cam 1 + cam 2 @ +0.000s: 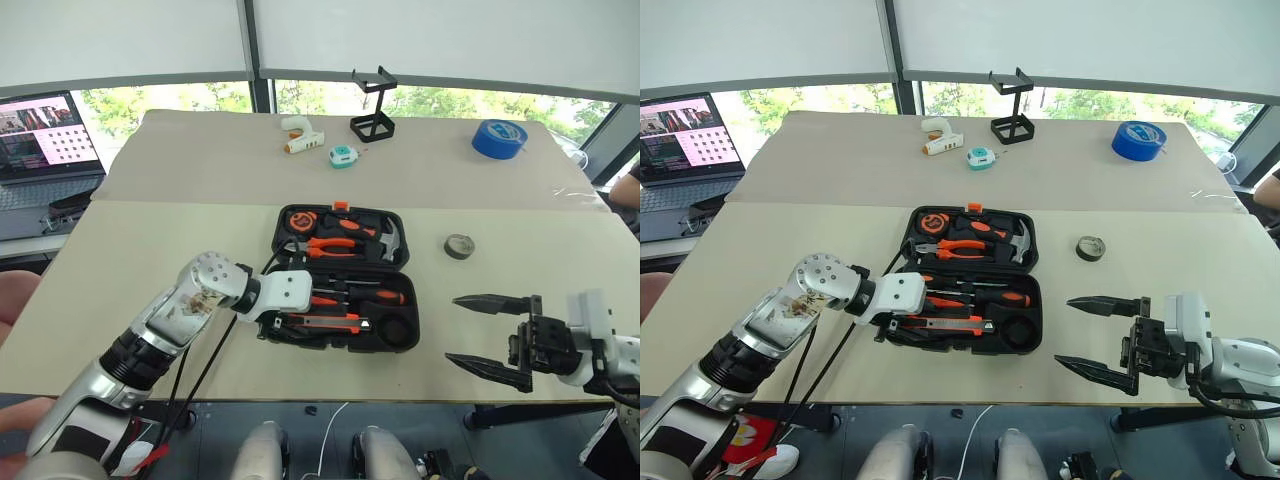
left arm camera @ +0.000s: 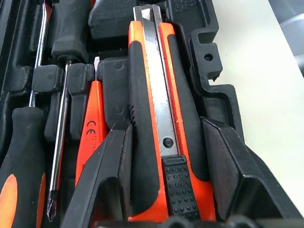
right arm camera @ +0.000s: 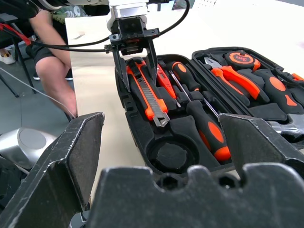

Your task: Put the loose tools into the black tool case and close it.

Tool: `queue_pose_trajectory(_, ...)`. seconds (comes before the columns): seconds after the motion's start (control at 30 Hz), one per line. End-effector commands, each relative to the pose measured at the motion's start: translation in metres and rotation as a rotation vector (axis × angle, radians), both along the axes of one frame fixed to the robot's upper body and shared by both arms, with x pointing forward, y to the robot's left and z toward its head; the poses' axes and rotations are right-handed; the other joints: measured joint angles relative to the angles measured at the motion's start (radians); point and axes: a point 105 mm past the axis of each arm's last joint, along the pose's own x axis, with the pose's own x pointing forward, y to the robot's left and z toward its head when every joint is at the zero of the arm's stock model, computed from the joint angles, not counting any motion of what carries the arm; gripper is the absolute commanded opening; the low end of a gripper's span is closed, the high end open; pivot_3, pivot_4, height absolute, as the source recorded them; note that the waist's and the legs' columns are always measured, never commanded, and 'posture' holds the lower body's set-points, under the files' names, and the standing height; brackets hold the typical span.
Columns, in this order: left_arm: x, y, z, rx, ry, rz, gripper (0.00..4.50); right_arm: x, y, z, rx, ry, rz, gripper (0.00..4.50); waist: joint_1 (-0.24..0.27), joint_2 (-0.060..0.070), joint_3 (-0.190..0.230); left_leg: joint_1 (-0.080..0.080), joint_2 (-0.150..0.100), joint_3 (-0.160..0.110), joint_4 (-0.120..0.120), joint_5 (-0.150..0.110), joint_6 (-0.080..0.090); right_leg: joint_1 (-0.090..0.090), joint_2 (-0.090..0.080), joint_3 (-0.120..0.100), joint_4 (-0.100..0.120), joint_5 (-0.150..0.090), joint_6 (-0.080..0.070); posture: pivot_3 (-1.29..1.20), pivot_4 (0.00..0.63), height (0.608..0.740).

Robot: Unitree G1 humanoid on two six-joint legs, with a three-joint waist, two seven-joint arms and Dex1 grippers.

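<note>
The black tool case (image 1: 411,336) lies open in the middle of the near table. Pliers, a hammer and a tape measure fill its far half. The near half holds two black-and-orange screwdrivers (image 3: 209,133) and the slim orange tester screwdriver (image 2: 90,128). My left gripper (image 3: 137,73) reaches down into the case's near left corner, shut on the handle of the orange-black utility knife (image 2: 161,118), which rests in the near recess. The small grey tape roll (image 1: 459,245) lies loose on the table, right of the case. My right gripper (image 1: 452,330) hovers open near the front edge, right of the case, holding nothing.
On the far table stand a big blue tape roll (image 1: 499,137), a black wire-frame stand (image 1: 372,110), a white glue gun (image 1: 297,135) and a teal tape measure (image 1: 343,156). A laptop (image 1: 45,135) sits at the left. A person's leg (image 3: 52,71) is beside the table.
</note>
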Motion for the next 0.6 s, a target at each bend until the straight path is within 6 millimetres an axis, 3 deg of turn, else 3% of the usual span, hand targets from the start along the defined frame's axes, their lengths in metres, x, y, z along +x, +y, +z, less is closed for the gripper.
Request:
queue_pose_trajectory(0.03, -0.004, -0.004, -0.003, -0.021, 0.010, -0.055, 3.00, 0.002, 0.001, 0.007, 0.010, -0.027, 0.003, 4.50, 0.000, 0.000, 0.000, 0.000, 0.000, 0.000, 0.000, 0.000, 0.000, 0.000, 0.000, 0.000, 0.000, 0.000, 0.000, 0.00, 0.150, 0.740)
queue_pose_trajectory(0.13, 0.007, -0.008, 0.017, -0.146, -0.049, -0.038, 4.02, 0.005, 0.001, 0.006, 0.017, -0.031, -0.003, 4.50, 0.000, 0.000, 0.000, 0.000, 0.000, 0.000, 0.000, 0.000, 0.000, 0.000, 0.000, 0.000, 0.000, 0.000, 0.000, 0.00, 0.150, 0.740)
queue_pose_trajectory(0.23, 0.005, -0.007, 0.041, -0.272, -0.003, -0.063, 4.02, 0.008, 0.001, 0.004, 0.022, -0.033, -0.009, 4.50, -0.002, 0.000, 0.000, -0.002, 0.000, -0.001, 0.001, 0.000, 0.000, -0.002, 0.000, 0.000, 0.001, 0.000, 0.000, 0.00, 0.150, 0.740)
queue_pose_trajectory(0.37, 0.006, 0.002, 0.057, -0.335, -0.005, -0.083, 4.02, 0.011, 0.000, 0.002, 0.031, -0.039, -0.020, 4.50, -0.002, 0.000, 0.000, -0.003, 0.000, -0.001, 0.002, 0.000, 0.000, -0.002, 0.000, 0.000, 0.002, 0.000, 0.000, 0.00, 0.150, 0.740)
queue_pose_trajectory(0.47, 0.007, 0.010, 0.055, -0.339, -0.009, -0.071, 3.40, 0.014, -0.001, 0.001, 0.040, -0.046, -0.029, 4.50, -0.003, 0.000, 0.000, -0.002, 0.000, -0.001, 0.002, 0.000, 0.000, -0.002, 0.000, 0.000, 0.002, 0.000, 0.000, 0.00, 0.150, 0.740)
queue_pose_trajectory(0.6, 0.000, 0.007, 0.042, -0.371, -0.042, -0.097, 1.94, 0.016, 0.001, 0.001, 0.050, -0.077, -0.041, 4.50, -0.002, 0.000, 0.000, -0.002, 0.000, 0.000, 0.001, 0.000, 0.000, -0.002, 0.000, 0.000, 0.002, 0.000, 0.000, 0.00, 0.150, 0.740)
